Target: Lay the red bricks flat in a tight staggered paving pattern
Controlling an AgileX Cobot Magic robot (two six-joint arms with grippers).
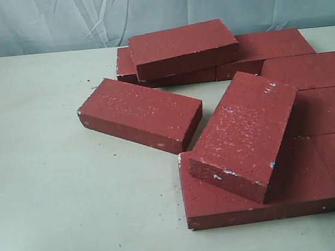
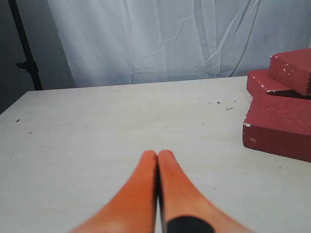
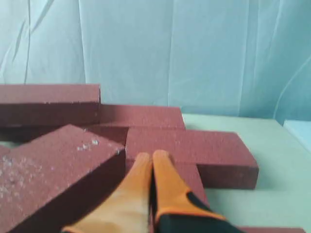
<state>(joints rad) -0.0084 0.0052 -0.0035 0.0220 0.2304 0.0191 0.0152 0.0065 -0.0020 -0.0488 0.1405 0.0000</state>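
Observation:
Several red bricks lie on the right half of the pale table (image 1: 54, 193). One loose brick (image 1: 141, 113) lies flat and skewed at the centre left. Another (image 1: 183, 48) rests on top of the back row. A tilted brick (image 1: 244, 135) leans across the flat-laid bricks (image 1: 318, 175) at the right. Neither gripper shows in the exterior view. My left gripper (image 2: 158, 155) is shut and empty over bare table, with bricks (image 2: 282, 126) off to one side. My right gripper (image 3: 152, 158) is shut and empty, well above a flat brick (image 3: 194, 150), beside the tilted brick (image 3: 53, 165).
A wrinkled pale curtain (image 1: 154, 6) hangs behind the table. A black stand pole (image 2: 24, 48) rises past the table's edge in the left wrist view. Small crumbs (image 1: 112, 250) dot the bare table surface left of and in front of the bricks.

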